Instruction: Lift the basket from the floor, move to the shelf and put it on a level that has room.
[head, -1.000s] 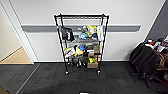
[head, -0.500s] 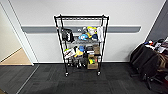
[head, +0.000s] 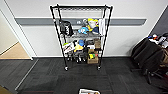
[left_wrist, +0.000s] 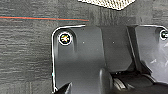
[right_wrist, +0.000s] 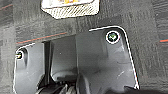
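The basket (head: 89, 91), cream and woven with a white lining, sits on the floor (head: 50, 75) of dark grey carpet at the near edge of the head view, in front of the shelf. Its woven side also appears in the left wrist view (left_wrist: 107, 3) and the right wrist view (right_wrist: 71, 10), beyond the robot's dark plates. The shelf (head: 103, 37), a tall black wire rack on casters, stands against the white wall. Its top level (head: 81, 8) is bare wire grid. The lower tiers hold toys and boxes.
Dark bags and a chair (head: 152, 57) crowd the right side by the wall. An opening onto tan wooden flooring (head: 15, 52) lies at the left. Thin red lines (left_wrist: 45, 18) cross the carpet.
The rack looks a little larger and wider in the head view than before, so the camera has moved nearer to it. Nothing on the rack has moved.
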